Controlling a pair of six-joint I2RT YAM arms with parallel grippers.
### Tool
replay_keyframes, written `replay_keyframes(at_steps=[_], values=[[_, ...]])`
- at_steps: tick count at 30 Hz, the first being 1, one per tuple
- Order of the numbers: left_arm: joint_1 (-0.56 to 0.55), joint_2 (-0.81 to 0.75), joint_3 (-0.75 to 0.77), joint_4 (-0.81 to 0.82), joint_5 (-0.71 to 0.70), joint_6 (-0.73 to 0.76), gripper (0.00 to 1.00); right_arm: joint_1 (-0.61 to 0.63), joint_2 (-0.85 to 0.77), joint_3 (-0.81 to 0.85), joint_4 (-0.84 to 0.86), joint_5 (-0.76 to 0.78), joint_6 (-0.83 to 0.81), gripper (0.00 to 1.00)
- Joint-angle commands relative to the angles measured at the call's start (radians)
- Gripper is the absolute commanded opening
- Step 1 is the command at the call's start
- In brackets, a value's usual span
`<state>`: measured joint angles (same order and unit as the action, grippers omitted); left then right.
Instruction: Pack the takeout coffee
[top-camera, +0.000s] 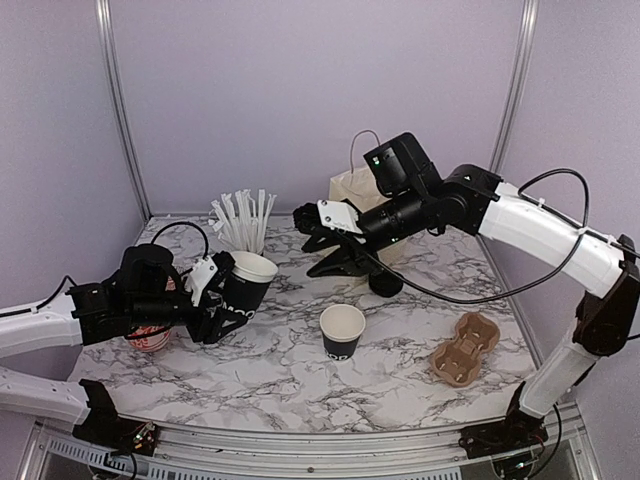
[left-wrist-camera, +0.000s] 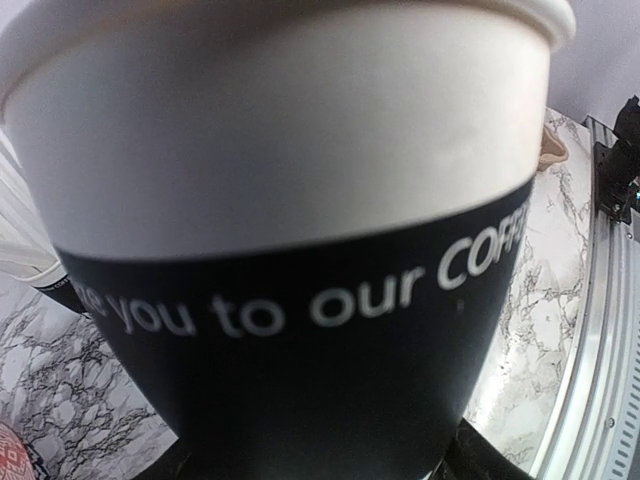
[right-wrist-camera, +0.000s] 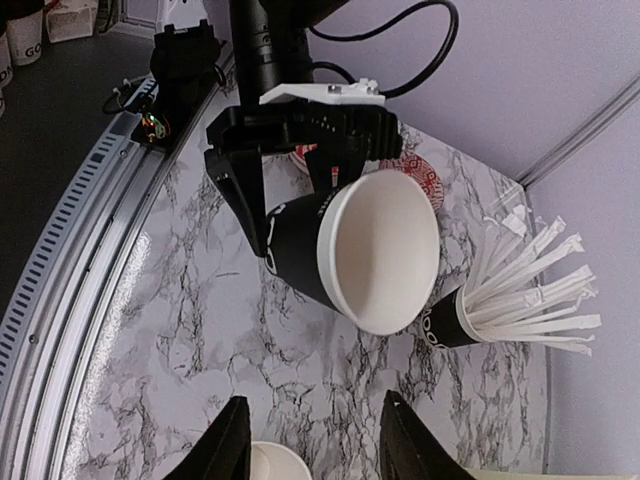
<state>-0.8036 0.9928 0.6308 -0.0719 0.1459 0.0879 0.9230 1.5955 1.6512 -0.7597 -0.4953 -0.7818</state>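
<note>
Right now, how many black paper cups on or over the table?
3. A tilted cup gripped by the left gripper, an upright cup standing open mid-table, a straw cup at the back left. The red-patterned cup beside the left arm isn't counted; more may be hidden.

LIGHT bright, even, from overhead | SHADOWS soft, short, on the marble surface (top-camera: 400, 390) | GLARE pale sheen on the surface near the rail (right-wrist-camera: 75, 270), right wrist view | FOCUS paper cup (left-wrist-camera: 300, 200) close, its white band soft | EDGES wrist views bowed
</note>
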Motion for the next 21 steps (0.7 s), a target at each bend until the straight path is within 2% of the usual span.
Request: replay_keyframes(at_steps=[1,6,12,15,18,21], values=[[0.006,0.009,0.02,0.027,0.096,-0.017,0.67,0.008,0.093,0.097,-0.039,-0.118,0.039,0.45],[0.006,-0.002,0.012,0.028,0.14,-0.022,0.67,0.012,0.17,0.174,-0.034,-0.164,0.06,0.5],[0.006,0.003,0.014,0.027,0.172,-0.024,0.68,0.036,0.246,0.236,-0.055,-0.187,0.074,0.48],[0.007,0.005,0.015,0.026,0.174,-0.021,0.68,0.047,0.274,0.265,-0.077,-0.2,0.07,0.38],[0.006,0.003,0.015,0.02,0.174,-0.02,0.68,0.048,0.286,0.276,-0.091,-0.21,0.065,0.22],[0.006,0.0,0.015,0.018,0.168,-0.019,0.68,0.048,0.289,0.274,-0.096,-0.213,0.06,0.15]])
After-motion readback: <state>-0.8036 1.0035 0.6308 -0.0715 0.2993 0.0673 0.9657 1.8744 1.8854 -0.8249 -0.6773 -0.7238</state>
